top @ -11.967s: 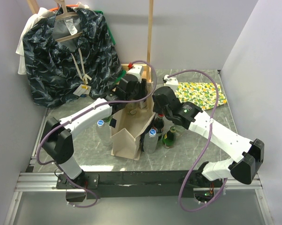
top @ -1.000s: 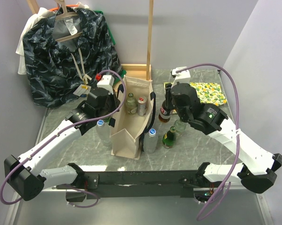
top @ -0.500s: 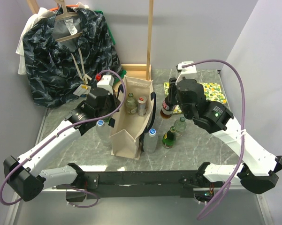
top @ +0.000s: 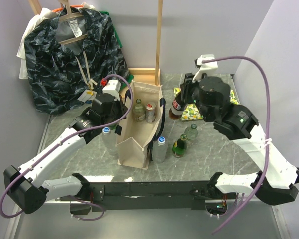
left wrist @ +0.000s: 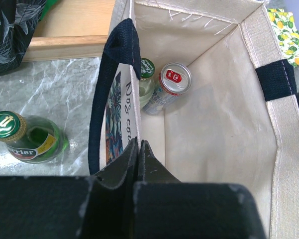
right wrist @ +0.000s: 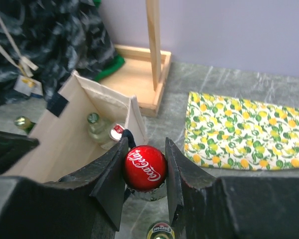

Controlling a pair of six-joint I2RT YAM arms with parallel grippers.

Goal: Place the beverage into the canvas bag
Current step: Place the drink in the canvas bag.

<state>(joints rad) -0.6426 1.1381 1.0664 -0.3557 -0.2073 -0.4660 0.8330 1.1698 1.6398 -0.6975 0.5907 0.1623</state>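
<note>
The beverage, a dark cola bottle with a red cap, hangs above the table just right of the canvas bag. My right gripper is shut on its neck, the cap between the fingers. The beige canvas bag stands open-topped at the table's middle, with black handles. In it lie a green-capped bottle and a red-topped can. My left gripper is shut on the bag's left wall, at its rim.
Right of the bag stand a blue-capped clear bottle, a green bottle and a clear bottle. A green Perrier bottle stands on its left. A lemon-print cloth, a wooden stand and a dark garment are behind.
My right gripper has lifted the cola bottle higher and slightly toward the back. The left gripper has moved to the bag's left wall and shut on it.
</note>
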